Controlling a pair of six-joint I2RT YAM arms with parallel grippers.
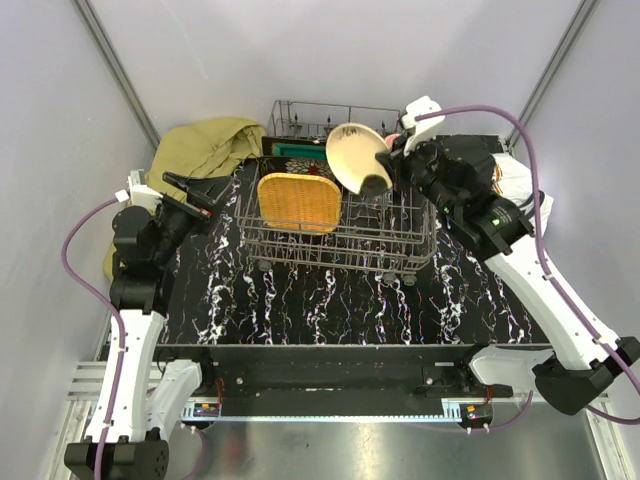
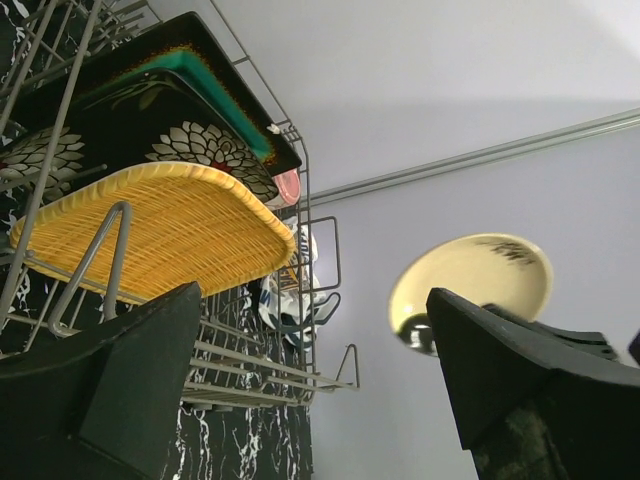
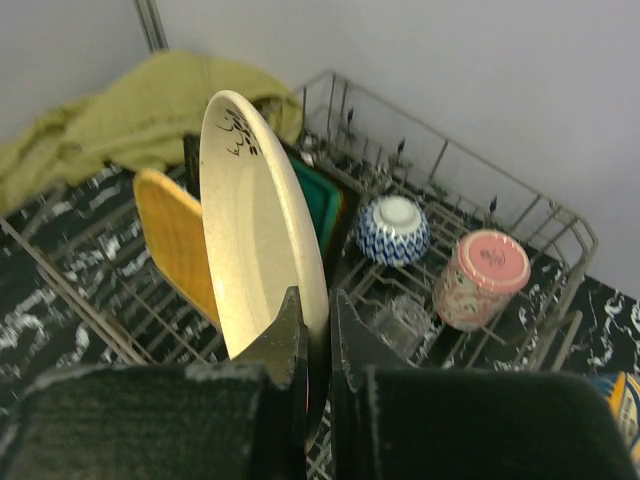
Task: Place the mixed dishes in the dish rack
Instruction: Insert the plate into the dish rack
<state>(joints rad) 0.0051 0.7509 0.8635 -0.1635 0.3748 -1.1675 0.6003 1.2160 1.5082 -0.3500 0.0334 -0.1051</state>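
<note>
The right jaws pinch the lower rim of the cream round plate (image 3: 255, 230), holding it on edge and slightly tilted above the far right part of the dish rack (image 1: 340, 245), clear of the wires. The left jaws hang spread and empty beside the rack's left wall.

The likeliest trouble is a slip: the plate looks smooth and glazed, it is gripped only at one narrow spot on its rim, and its weight stands high above that pinch, so a jolt on the way down could swing it. It could also come down between the wrong tines, or knock the orange woven-look square plate (image 1: 297, 200) and the teal square plate (image 3: 322, 195) standing just beside it.

The rack is thin grey wire with upright tines. Near the plate sit a pink cup (image 3: 482, 280) upside down, a blue-and-white bowl (image 3: 393, 230) and a clear glass (image 3: 400, 320), all hard and breakable. A soft olive-yellow cloth (image 1: 205, 145) lies bunched on the black marbled counter (image 1: 300, 300)
</note>
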